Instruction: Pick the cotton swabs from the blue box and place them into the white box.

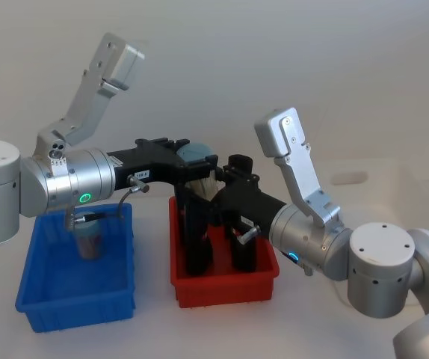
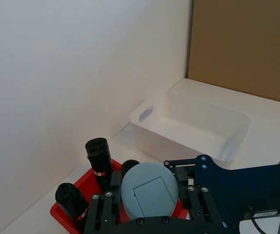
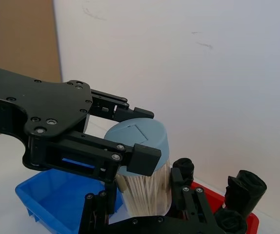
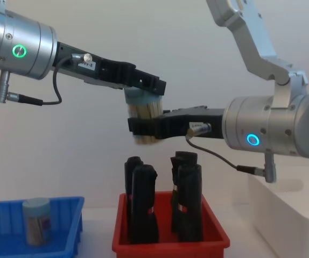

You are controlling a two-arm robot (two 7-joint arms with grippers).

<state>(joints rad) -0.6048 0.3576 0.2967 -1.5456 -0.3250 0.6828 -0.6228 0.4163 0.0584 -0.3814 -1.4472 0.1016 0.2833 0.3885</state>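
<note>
One jar of cotton swabs hangs in the air above the red bin. My left gripper is shut on its pale blue lid, reaching in from the left. My right gripper comes from the right and is closing around the jar's lower body, just under the left one. A second jar of cotton swabs stands upright in the blue box, also seen in the chest view as the jar in the blue box. The white box lies beyond the red bin, to the right.
A red bin holding several tall black objects stands between the blue and white boxes, directly under both grippers. A plain white wall backs the table. My right arm's elbow fills the near right.
</note>
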